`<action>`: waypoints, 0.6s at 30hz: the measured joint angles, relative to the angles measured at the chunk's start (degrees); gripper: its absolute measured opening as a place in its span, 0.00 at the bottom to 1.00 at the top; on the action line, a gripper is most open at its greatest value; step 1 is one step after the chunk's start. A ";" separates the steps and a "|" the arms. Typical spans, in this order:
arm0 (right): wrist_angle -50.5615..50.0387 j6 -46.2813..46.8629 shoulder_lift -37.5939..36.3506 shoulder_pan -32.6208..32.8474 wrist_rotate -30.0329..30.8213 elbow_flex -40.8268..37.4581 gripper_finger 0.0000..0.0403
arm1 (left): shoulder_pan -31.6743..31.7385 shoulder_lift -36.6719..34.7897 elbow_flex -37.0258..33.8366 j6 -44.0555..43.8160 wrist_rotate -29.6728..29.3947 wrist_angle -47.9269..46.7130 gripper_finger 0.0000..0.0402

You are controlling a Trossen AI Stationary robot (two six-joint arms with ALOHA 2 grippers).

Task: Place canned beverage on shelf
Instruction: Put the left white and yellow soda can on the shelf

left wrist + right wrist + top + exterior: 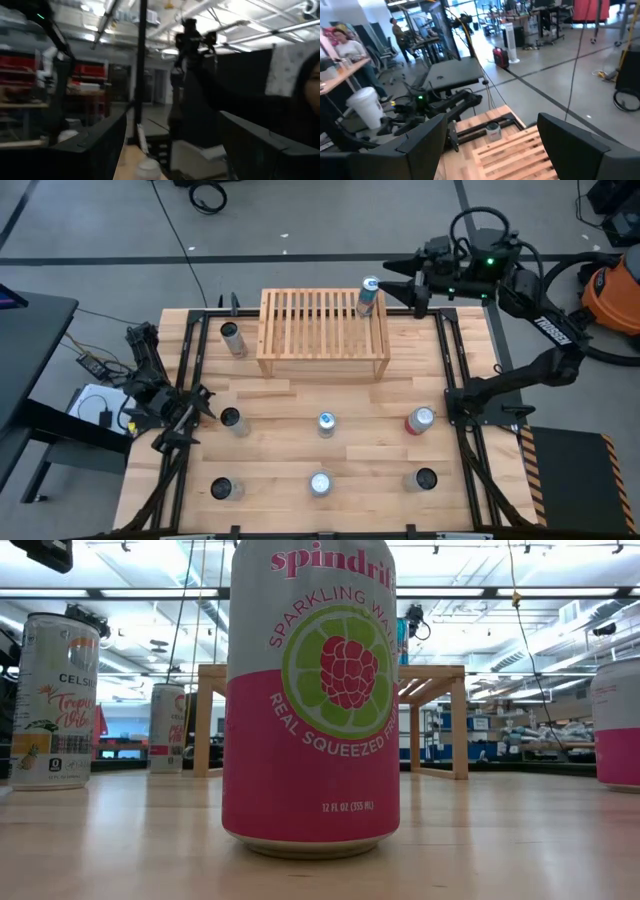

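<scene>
Shelf (pixel 322 330) first: the pale slatted rack sits on the table's (pixel 300 405) far side, and everything else I place by it. One blue-and-silver can (pixel 368 296) stands upright on its slatted top, at the far right corner. My right gripper (pixel 402 288) hovers just beyond that corner, right beside the can but not touching it, fingers spread wide and holding nothing. My left gripper (pixel 190 420) is raised well above the table's left edge, well away from the shelf toward the near side; its fingers stand partly apart and empty. Another can (pixel 233 338) stands just left of the shelf, and six more (pixel 326 423) stand in two rows on its near side.
</scene>
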 joint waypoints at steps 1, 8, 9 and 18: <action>0.07 -0.18 -0.26 0.24 0.02 0.00 0.80 | 0.00 0.00 0.00 1.10 -1.92 0.40 0.78; -0.92 -0.46 -0.86 0.60 0.20 0.00 0.80 | 0.02 0.02 0.00 5.05 -20.46 1.16 0.78; -0.92 -0.46 -0.90 0.60 0.14 0.00 0.80 | 0.02 0.02 0.00 5.40 -20.59 1.75 0.78; -4.35 -0.23 -0.86 0.60 0.00 0.00 0.80 | 0.79 2.46 0.00 7.94 -21.77 3.17 0.78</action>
